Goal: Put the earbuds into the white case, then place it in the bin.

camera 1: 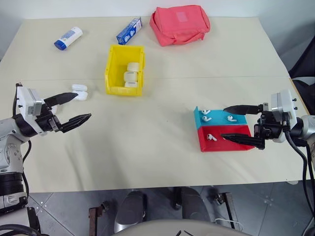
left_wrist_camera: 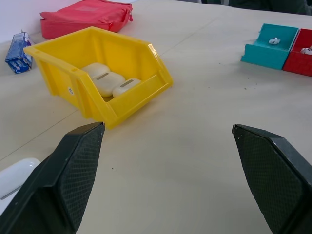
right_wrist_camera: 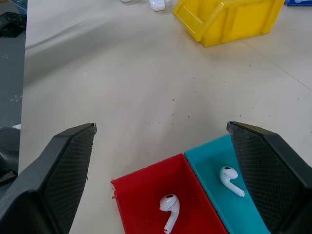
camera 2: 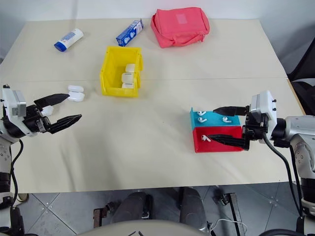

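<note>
**White earbuds are waiting in the tray**

White and shiny, the earbuds [camera 1: 205, 112] are lying in the red-and-teal tray [camera 1: 216, 145]. They are looking tiny, light and slippery, so I am thinking I should pinch one softly by its stem. My right gripper [camera 1: 237, 124] is hanging over the tray, jaws wide apart, holding nothing. My left gripper [camera 1: 71, 109] is gaping too, near two white cases [camera 1: 79, 92] sitting beside the yellow bin [camera 1: 112, 83].

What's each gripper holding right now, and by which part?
Nothing is held. The left gripper is open near the white cases on the table. The right gripper is open over the tray of earbuds, touching none.
</note>
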`<state>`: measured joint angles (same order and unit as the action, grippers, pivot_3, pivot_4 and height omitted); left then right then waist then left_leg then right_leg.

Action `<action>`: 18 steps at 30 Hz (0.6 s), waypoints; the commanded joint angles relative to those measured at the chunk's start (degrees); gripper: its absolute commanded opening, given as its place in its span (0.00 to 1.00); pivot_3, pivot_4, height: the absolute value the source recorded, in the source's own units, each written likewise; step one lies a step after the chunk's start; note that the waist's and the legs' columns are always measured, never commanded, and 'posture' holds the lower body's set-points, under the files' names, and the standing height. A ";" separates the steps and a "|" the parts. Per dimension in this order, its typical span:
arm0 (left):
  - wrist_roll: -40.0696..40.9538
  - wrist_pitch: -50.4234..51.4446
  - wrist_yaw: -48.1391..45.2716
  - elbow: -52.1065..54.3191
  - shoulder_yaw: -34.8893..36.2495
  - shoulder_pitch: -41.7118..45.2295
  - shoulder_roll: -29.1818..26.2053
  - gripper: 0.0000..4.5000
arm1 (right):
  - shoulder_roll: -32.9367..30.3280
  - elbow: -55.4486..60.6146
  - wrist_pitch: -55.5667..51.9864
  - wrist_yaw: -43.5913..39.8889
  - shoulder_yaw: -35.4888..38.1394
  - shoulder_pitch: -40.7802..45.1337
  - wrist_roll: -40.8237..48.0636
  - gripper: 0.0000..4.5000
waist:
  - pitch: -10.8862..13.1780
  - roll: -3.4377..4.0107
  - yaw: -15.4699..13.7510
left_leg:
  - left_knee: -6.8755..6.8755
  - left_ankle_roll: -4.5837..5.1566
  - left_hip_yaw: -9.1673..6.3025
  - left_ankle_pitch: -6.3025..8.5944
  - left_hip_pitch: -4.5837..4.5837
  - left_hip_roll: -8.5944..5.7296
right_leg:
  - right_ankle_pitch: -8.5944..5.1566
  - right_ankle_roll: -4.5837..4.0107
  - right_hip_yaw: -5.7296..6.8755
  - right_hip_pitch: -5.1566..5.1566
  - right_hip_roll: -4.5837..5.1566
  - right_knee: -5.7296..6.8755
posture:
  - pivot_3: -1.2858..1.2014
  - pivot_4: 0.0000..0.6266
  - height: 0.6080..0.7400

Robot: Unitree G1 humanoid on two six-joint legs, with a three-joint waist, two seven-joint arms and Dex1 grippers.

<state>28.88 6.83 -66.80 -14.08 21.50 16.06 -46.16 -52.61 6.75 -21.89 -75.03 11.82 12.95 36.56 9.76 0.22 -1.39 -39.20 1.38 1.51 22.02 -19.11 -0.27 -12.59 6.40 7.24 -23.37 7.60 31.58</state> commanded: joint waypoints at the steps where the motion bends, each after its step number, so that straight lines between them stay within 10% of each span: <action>1: 0.18 -1.96 1.31 1.78 1.24 0.76 0.04 0.99 | 0.28 0.65 0.33 -0.15 1.26 1.11 0.82 1.00 | 0.00 0.00 0.00 | 0.00 0.00 0.00 0.00 0.00 0.00 | 0.00 0.00 0.00 0.00 0.00 0.00 | 0.52 0.24 1.00; 18: 2.28 8.06 8.81 15.56 18.10 -22.40 -3.16 0.99 | 3.60 -9.53 2.55 -5.07 -5.29 12.62 -2.67 1.00 | -0.01 0.00 1.23 | 0.08 -0.10 0.14 0.08 0.06 0.18 | -0.06 -0.11 -0.09 -0.10 0.05 0.01 | 0.52 0.24 1.00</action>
<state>30.14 15.17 -57.49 -0.49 36.70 -5.63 -48.21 -49.20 -2.64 -20.42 -78.95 6.45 24.60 33.92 9.75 0.22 -0.16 -39.12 1.28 1.65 22.11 -19.05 -0.10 -12.66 6.28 7.16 -23.47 7.66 31.59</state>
